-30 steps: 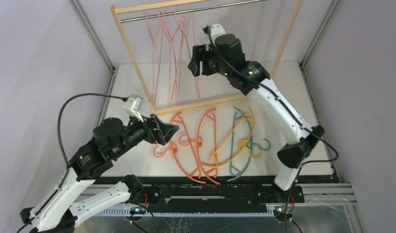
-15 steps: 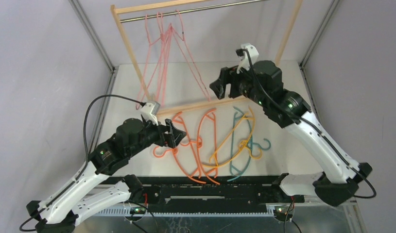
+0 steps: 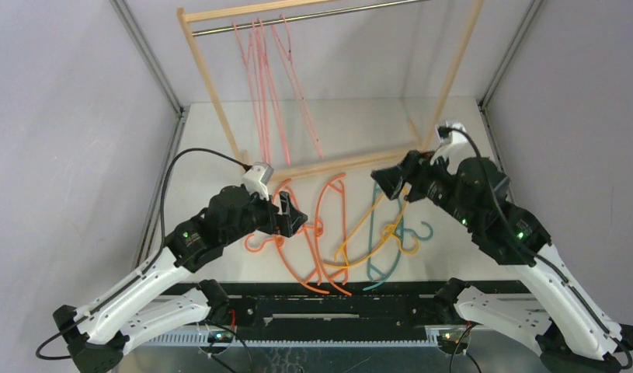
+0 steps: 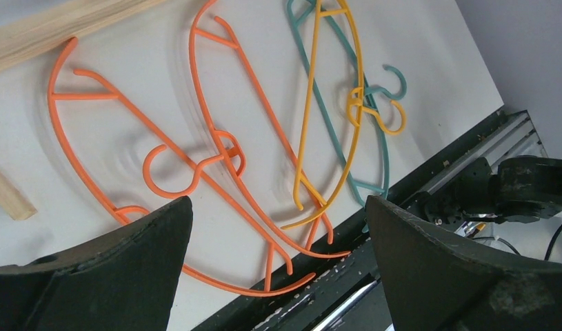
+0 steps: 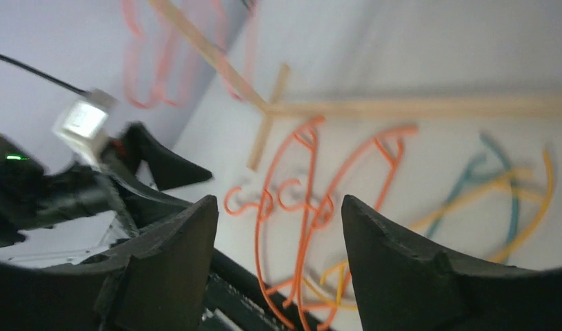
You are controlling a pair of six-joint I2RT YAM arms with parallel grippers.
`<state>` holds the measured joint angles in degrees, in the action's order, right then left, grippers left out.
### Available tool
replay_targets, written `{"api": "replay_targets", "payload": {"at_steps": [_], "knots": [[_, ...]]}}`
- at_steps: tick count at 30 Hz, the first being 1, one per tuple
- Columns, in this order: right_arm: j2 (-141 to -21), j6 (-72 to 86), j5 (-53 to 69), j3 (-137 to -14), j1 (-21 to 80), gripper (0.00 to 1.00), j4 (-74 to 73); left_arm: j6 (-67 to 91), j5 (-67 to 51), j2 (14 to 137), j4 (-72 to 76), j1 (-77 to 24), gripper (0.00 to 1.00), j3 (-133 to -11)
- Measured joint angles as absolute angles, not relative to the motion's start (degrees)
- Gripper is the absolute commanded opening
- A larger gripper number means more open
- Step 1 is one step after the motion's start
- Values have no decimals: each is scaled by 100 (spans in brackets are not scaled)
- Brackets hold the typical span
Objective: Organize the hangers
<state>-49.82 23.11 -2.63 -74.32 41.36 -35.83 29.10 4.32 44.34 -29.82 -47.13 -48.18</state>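
Several pale pink hangers hang from the rack's metal rod. Two orange hangers, a yellow-orange one and a teal one lie overlapped on the table in front of the rack. My left gripper is open and empty above the orange hangers; the yellow-orange one and the teal one lie to their right. My right gripper is open and empty above the far ends of the teal and yellow-orange hangers, and the right wrist view shows the orange pair between its fingers.
The wooden rack frame stands at the back, its base bar lying across the table just behind the loose hangers. The black rail runs along the table's near edge. Grey walls close both sides.
My right gripper has moved across from the pink hangers at the rod to above the table hangers. The pink hangers swung and now hang straighter. My left gripper came down over the orange hangers.
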Motion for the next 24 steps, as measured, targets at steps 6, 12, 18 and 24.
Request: {"api": "replay_targets", "payload": {"at_steps": [6,12,18,24], "knots": [[-4418,3889,-989,-5428,4281,62,-4101,2956,364,4626,-2783,-4713,98,-4678],[-4823,5190,-1544,-4233,4584,62,-4821,2998,287,4834,-2705,-4713,98,-4661],[-4904,6320,-1789,-3712,5059,62,-4689,3000,268,4945,-2663,-4713,98,-4661],[-5804,6884,-1789,-3428,5347,63,-4230,3004,189,5113,-2617,-4713,98,-4661]]}}
